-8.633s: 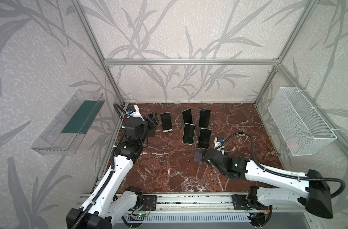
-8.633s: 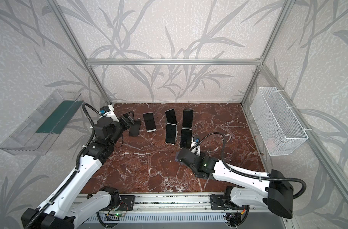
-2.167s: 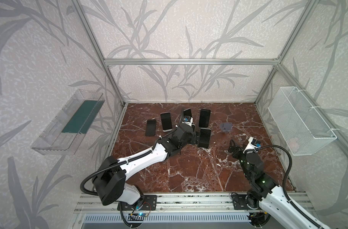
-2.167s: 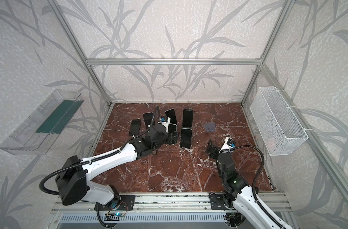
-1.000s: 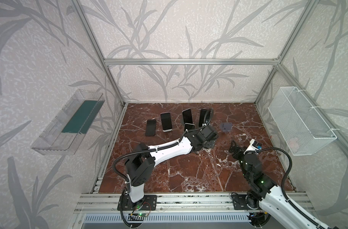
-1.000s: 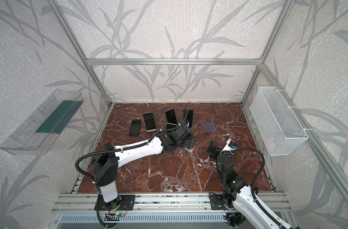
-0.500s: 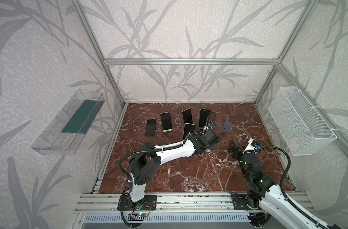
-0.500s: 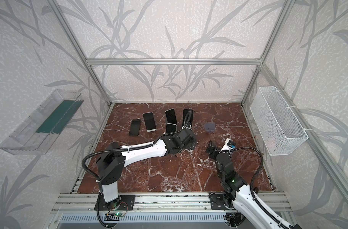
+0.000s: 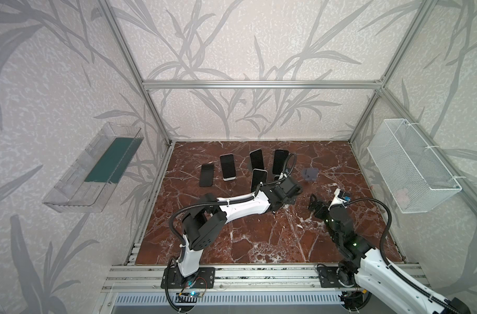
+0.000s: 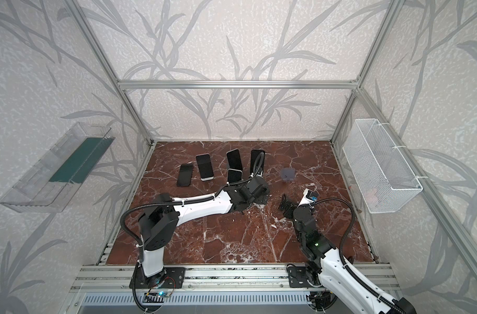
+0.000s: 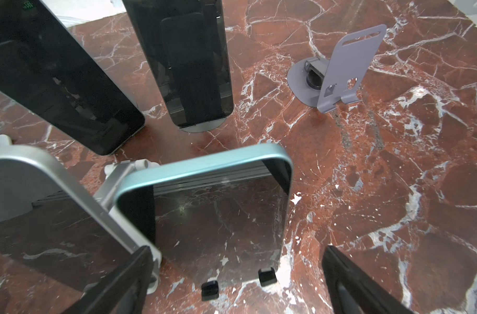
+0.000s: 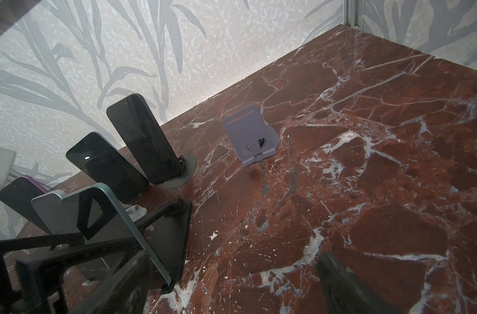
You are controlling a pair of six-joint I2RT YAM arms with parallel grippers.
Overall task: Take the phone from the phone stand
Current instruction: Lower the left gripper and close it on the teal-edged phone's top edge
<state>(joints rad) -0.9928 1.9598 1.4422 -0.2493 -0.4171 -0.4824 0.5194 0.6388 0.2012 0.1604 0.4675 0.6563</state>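
A teal-edged phone [image 11: 218, 214] leans on a black phone stand [image 12: 178, 236], its lower edge in two black hooks [image 11: 267, 276]. My left gripper [image 11: 231, 285] is open and straddles the phone's lower part; one finger [image 11: 123, 280] is by the phone's side and the other finger [image 11: 348, 285] stands clear of it. In both top views the left gripper [image 9: 290, 195] [image 10: 260, 197] covers this phone. My right gripper [image 9: 316, 205] [image 10: 285, 204] [image 12: 236, 282] is open over bare floor to the right, holding nothing.
An empty grey stand [image 9: 310, 174] [image 11: 340, 68] [image 12: 251, 138] sits behind and to the right. Several other phones [image 9: 228, 167] [image 9: 256, 160] stand on stands at the back; a silver-edged one [image 11: 55, 206] is right beside the teal one. A wire basket [image 9: 411, 165] hangs on the right wall.
The left gripper has shifted far to the right, down around the front-row phone. The left gripper's jaws have spread slightly wider. The right arm has moved to the right.
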